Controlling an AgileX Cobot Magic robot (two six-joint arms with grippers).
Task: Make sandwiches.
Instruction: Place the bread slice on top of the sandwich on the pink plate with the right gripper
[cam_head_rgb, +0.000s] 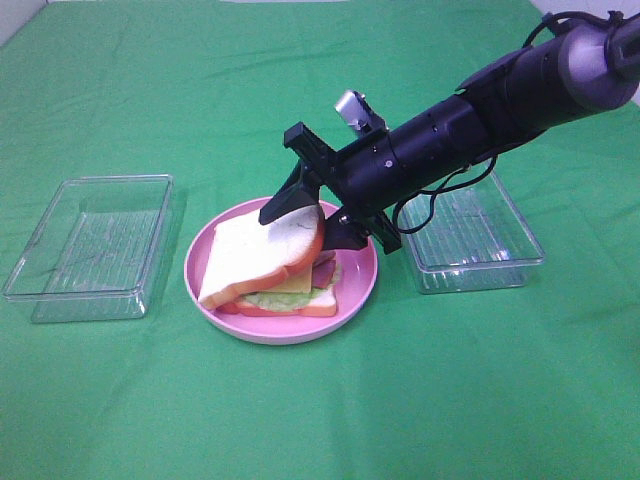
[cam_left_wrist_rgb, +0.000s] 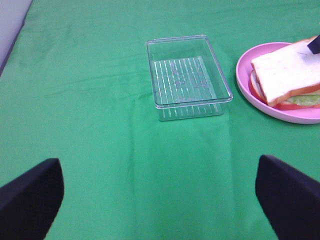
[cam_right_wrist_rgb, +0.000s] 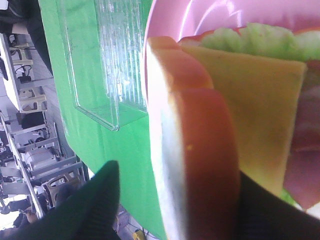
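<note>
On your far left sits a clear tray (cam_head_rgb: 90, 245) on the green cloth (cam_head_rgb: 300, 420), and the left wrist view looks across it. The left gripper (cam_left_wrist_rgb: 160, 200) hangs above bare cloth near that tray, its two black fingers (cam_left_wrist_rgb: 30, 197) spread wide with nothing between them.

Moving to the middle, you have the pink plate (cam_head_rgb: 355, 290) with the sandwich (cam_head_rgb: 275, 275) on it. The stack reads from the bottom: bread, lettuce (cam_head_rgb: 270, 298), yellow cheese (cam_head_rgb: 292, 284) and reddish bacon (cam_head_rgb: 322, 270), then the top slice (cam_head_rgb: 255, 255). That top slice lies tilted, its right edge lifted and its left edge drooping toward the plate rim.

The right gripper (cam_head_rgb: 310, 222) reaches in from the right and straddles the raised edge of the top slice (crust side). In the right wrist view one finger (cam_right_wrist_rgb: 95, 205) stands clear of the white face, with a gap showing; the other sits against the crust. You cannot tell whether the jaws pinch the slice or only bracket it.

Farther right, behind the arm, a second clear tray (cam_head_rgb: 470, 240) rests on the cloth.
</note>
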